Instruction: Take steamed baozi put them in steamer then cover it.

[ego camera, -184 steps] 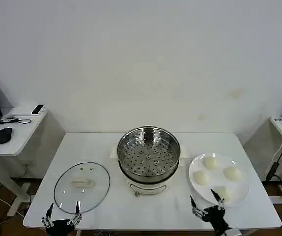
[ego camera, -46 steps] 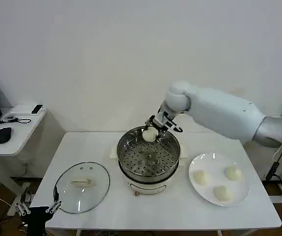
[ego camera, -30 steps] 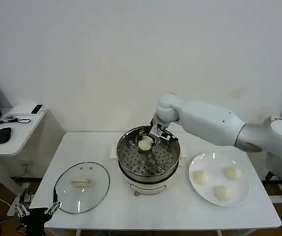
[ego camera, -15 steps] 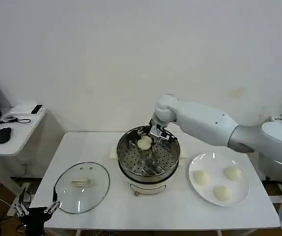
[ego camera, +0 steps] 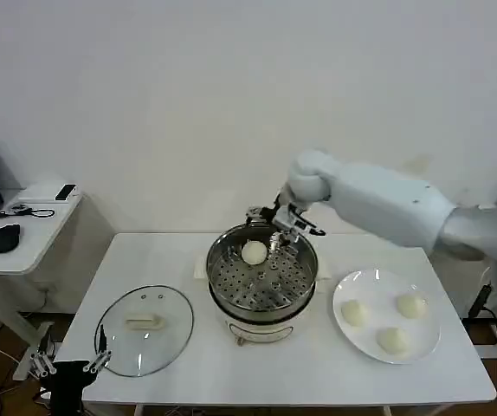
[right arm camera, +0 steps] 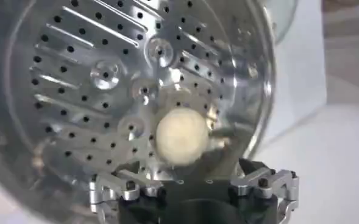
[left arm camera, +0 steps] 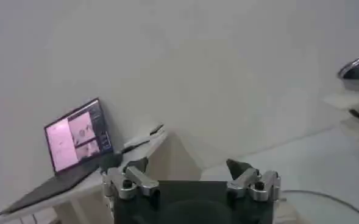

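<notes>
- The steamer (ego camera: 262,282) stands at the middle of the white tabletop (ego camera: 179,260), on its white base, and it has no lid on it.
- One steamed baozi (ego camera: 254,252) lies on the perforated tray inside the steamer, in the far part of it, close to the wall; the right wrist view shows it (right arm camera: 181,136) alone on the tray, with nothing holding it.
- The right claw (ego camera: 277,236) hangs above the far rim of the steamer, just beside this bun. Its fingers are spread apart and grasp nothing.
- The white right arm (ego camera: 387,206) reaches to the steamer from the right side, above the tabletop.
- Three other buns lie on the white plate (ego camera: 357,284), to the right of the steamer: one (ego camera: 354,313) on the side nearer to the steamer, one (ego camera: 410,305) on the right side and one (ego camera: 393,341) at the near side.
- The cover (ego camera: 145,329) lies flat on the tabletop, to the left of the steamer and apart from it, with its cream handle up.
- The left claw (ego camera: 68,368) waits raised above the near left corner of the tabletop, near the cover but not touching it. Its fingers (left arm camera: 129,178) are released, with an empty gap between them.
- A laptop (left arm camera: 75,139) stands on a side table farther to the left.
</notes>
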